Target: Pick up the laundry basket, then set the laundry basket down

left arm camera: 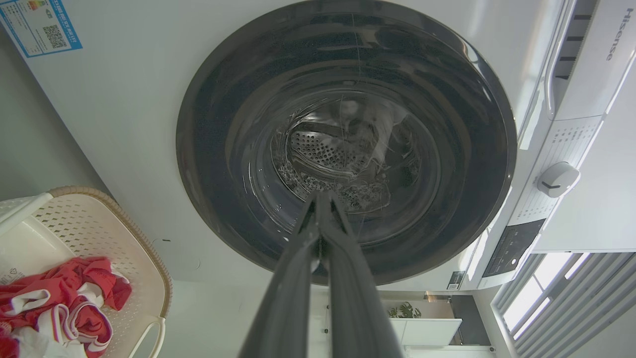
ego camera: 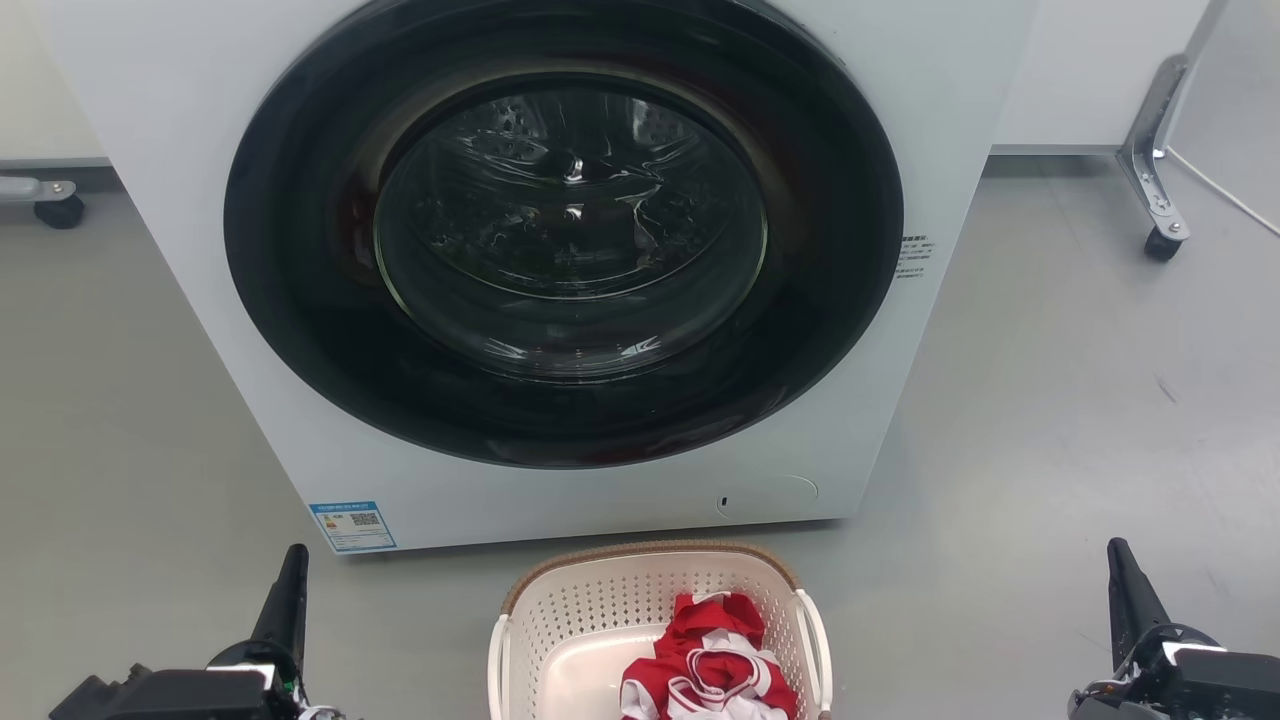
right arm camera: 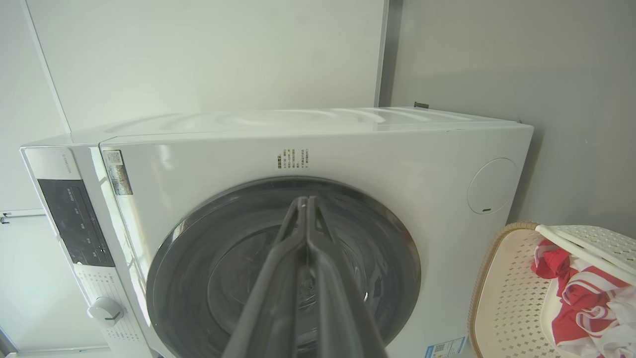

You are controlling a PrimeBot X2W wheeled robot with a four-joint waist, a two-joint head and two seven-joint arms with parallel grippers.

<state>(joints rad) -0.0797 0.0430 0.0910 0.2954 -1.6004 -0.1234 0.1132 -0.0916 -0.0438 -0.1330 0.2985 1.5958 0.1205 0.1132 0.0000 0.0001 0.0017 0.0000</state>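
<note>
The laundry basket stands on the grey floor just in front of the washer, cream-white with perforated sides and a brown woven-look rim; its near part is cut off by the bottom edge. Red and white clothes lie inside. The basket also shows at the lower left of the left wrist view, and the basket at the lower right of the right wrist view. My left gripper is shut and empty, well left of the basket. Well right of it, my right gripper is shut and empty too.
A white front-loading washer with a shut dark round door stands straight ahead. A caster sits at the far left and a metal leg with a caster at the far right. Open grey floor lies on both sides.
</note>
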